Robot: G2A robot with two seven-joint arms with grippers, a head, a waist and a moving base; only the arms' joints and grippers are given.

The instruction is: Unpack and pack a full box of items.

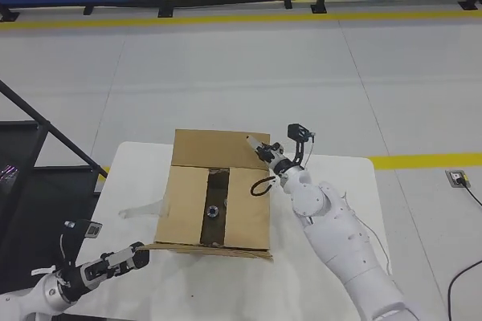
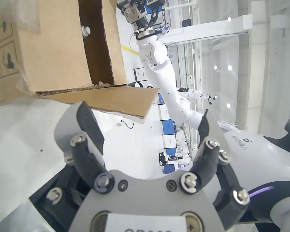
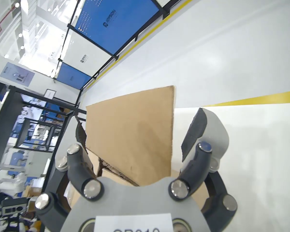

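Two arms, jaws of both spread, nothing held. Left gripper (image 2: 145,112) sits low, just beside near flap (image 2: 111,100) of box (image 1: 185,205), near-left corner. Right gripper (image 1: 261,147) is at far flap (image 3: 130,126), far-right corner. Risk: uneven pull on flaps may tear cardboard or drag box.
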